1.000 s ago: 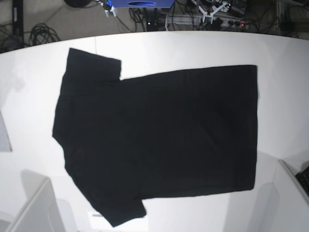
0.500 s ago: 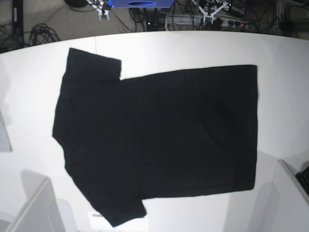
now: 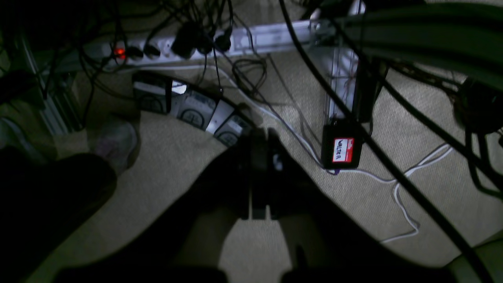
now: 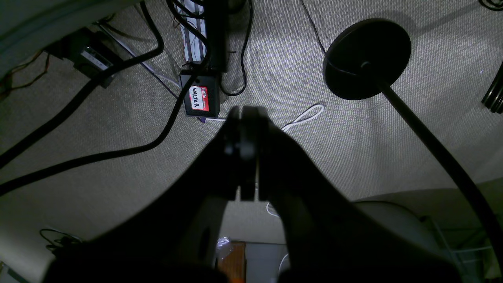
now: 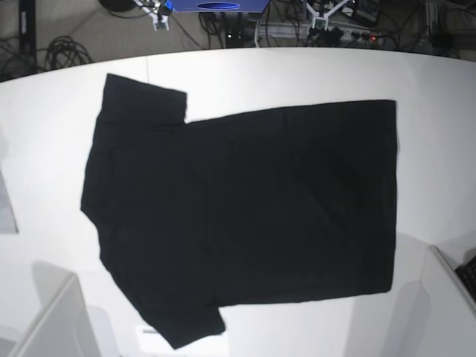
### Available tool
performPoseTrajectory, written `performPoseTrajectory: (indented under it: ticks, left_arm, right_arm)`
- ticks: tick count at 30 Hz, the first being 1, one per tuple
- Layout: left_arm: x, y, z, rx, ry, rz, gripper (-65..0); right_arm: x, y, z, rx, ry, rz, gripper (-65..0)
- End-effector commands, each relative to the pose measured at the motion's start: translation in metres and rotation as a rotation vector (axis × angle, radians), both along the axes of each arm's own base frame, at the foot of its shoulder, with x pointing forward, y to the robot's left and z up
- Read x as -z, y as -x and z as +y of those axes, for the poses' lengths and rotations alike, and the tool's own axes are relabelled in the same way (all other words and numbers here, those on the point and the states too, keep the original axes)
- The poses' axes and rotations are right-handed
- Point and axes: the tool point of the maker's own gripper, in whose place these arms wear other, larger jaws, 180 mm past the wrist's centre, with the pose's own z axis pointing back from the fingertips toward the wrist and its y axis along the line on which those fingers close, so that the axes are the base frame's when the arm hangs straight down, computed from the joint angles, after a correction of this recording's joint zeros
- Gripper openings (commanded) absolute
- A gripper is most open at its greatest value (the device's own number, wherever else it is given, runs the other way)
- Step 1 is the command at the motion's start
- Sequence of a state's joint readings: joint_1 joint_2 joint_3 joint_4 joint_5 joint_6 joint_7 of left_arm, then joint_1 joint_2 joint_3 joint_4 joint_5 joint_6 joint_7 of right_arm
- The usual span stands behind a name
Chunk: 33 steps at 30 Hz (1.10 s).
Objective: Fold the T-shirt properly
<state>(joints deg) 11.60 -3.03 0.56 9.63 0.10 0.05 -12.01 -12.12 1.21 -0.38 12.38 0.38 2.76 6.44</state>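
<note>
The T-shirt (image 5: 245, 208) lies flat and spread on the white table (image 5: 431, 134), plain black side up, sleeves toward the left and hem toward the right. Neither gripper touches it. My left gripper (image 3: 259, 137) is shut with nothing in it and hangs over the carpeted floor beyond the table. My right gripper (image 4: 247, 114) is also shut and empty, above the floor. In the base view only small white parts of the two arms show at the top edge, the right arm's part (image 5: 158, 16) and the left arm's part (image 5: 320, 18).
Beyond the table's far edge are cables, a power strip (image 3: 177, 47), a labelled black box (image 4: 199, 98) and a round black stand base (image 4: 365, 59). Grey-white panels rise at the near left (image 5: 52, 320) and near right (image 5: 446, 297) corners of the table.
The white arm parts at the top edge of the base view have shifted slightly. The T-shirt has not moved.
</note>
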Motion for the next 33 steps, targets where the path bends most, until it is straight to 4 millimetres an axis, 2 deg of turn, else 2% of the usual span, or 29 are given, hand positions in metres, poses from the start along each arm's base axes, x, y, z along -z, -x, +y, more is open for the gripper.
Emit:
performPoseTrajectory:
  ticks: [1, 6, 8, 15, 18, 21, 23, 27, 30, 33]
  left_arm:
    - [0.000, 0.002, 0.001, -0.001, -0.004, -0.001, -65.0]
    - [0.000, 0.003, 0.001, 0.001, -0.004, 0.001, -65.0]
    - [-0.001, 0.010, 0.002, 0.004, -0.006, 0.007, -65.0]
    - [-0.009, -0.002, -0.001, 0.017, 0.001, -0.072, -65.0]
    - [-0.014, -0.003, -0.001, 0.022, 0.004, -0.099, -65.0]
    - [-0.019, -0.006, 0.012, 0.034, -0.015, -0.123, -65.0]
    - [-0.023, -0.008, 0.016, 0.033, -0.021, -0.144, -65.0]
    - [-0.036, -0.016, 0.030, 0.066, -0.039, -0.196, -65.0]
    - [-0.048, -0.023, 0.030, 0.075, -0.038, -0.248, -65.0]
    - [-0.068, -0.030, 0.028, 0.108, -0.027, -0.351, -65.0]
  right_arm:
    - [-0.001, 0.004, -0.006, -0.005, 0.008, 0.003, -65.0]
    - [-0.001, 0.004, -0.009, -0.003, 0.013, 0.003, -65.0]
    - [-0.001, 0.003, -0.010, -0.002, 0.013, 0.001, -65.0]
    - [-0.001, 0.007, -0.012, -0.001, 0.016, 0.007, -65.0]
    - [-0.003, 0.014, -0.023, -0.002, 0.033, -0.011, -65.0]
    - [-0.008, 0.020, -0.026, -0.005, 0.032, -0.083, -65.0]
    - [-0.012, 0.029, -0.035, -0.009, 0.044, -0.090, -65.0]
    - [-0.018, 0.036, -0.039, 0.025, 0.058, -0.111, -65.0]
    - [-0.023, 0.034, -0.052, 0.098, 0.094, -0.143, -65.0]
    - [-0.031, 0.041, -0.063, 0.128, 0.119, -0.161, -65.0]
